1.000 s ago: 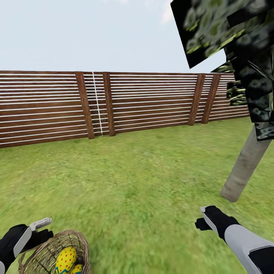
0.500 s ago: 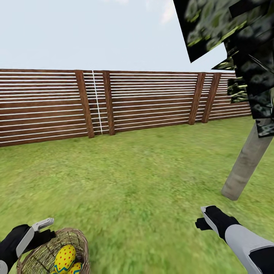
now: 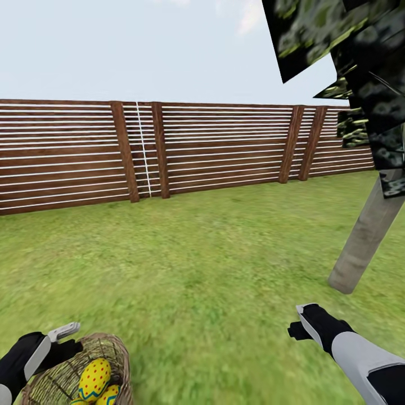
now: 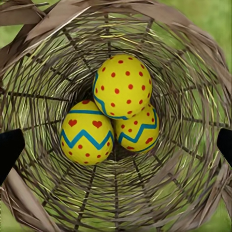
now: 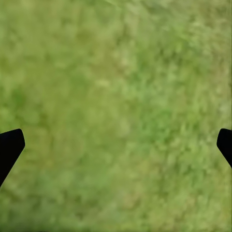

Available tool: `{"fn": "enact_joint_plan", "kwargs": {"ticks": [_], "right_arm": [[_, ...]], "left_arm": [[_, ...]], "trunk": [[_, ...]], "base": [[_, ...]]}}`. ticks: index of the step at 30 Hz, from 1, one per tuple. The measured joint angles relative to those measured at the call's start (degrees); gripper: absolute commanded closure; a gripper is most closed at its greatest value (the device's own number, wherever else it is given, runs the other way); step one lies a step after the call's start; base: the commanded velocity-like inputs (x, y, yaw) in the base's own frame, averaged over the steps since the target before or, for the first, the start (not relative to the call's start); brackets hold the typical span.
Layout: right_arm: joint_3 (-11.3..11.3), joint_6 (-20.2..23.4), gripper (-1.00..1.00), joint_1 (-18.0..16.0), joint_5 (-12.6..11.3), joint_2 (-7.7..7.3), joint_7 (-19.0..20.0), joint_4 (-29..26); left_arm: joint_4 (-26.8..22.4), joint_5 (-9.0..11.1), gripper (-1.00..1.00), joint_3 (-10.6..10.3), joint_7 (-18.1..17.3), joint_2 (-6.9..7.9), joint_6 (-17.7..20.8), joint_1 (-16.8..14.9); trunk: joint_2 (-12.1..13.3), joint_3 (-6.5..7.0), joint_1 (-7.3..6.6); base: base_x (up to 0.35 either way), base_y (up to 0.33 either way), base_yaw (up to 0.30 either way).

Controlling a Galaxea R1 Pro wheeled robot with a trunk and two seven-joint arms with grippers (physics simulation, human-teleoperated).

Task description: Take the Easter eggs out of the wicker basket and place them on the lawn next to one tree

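The lawn (image 3: pixel 214 264) of mottled green grass runs back to the dark slatted fence (image 3: pixel 214 152) that closes the garden, and its far-right part is hidden behind the tree (image 3: pixel 365 242), whose grey-brown trunk leans slightly and whose dark, jagged crown is cut off by the top and right edges of the head view. The wicker basket (image 3: pixel 115 351) sits at the near-left of the lawn, well apart from the tree, its lower half cut off by the picture's bottom edge. In the left wrist view its open-weave wall (image 4: pixel 193 96) rings the three Easter eggs, which lie touching one another at the bottom: the red-dotted egg (image 4: pixel 122 86) with its teal band rests on top of the two zigzag-striped ones (image 4: pixel 87 139), and the second striped egg (image 4: pixel 140 133) is partly hidden beneath it. The eggs' long axes are hard to judge from above. The left gripper (image 3: pixel 56 343) hangs at the basket's rim with its fingers (image 4: pixel 9 150) spread wide, one at each side of the basket and the eggs between them but deeper down, untouched. The right gripper (image 3: pixel 304 323) hovers over bare grass near the trunk's foot, its fingers (image 5: pixel 9 147) likewise spread wide apart and holding nothing.
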Motion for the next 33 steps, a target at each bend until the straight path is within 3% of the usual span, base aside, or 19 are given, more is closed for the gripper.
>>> {"fn": "enact_joint_plan", "kwargs": {"ticks": [33], "right_arm": [[0.0, 0.0, -1.00, 0.0, 0.0, -0.01, 0.0, 0.0]], "left_arm": [[-0.1, 0.0, -1.00, 0.1, -0.1, -0.06, -0.1, 0.0]], "trunk": [[-13.2, -5.93, 7.25]], "base": [[0.000, 0.000, 0.000]]}}
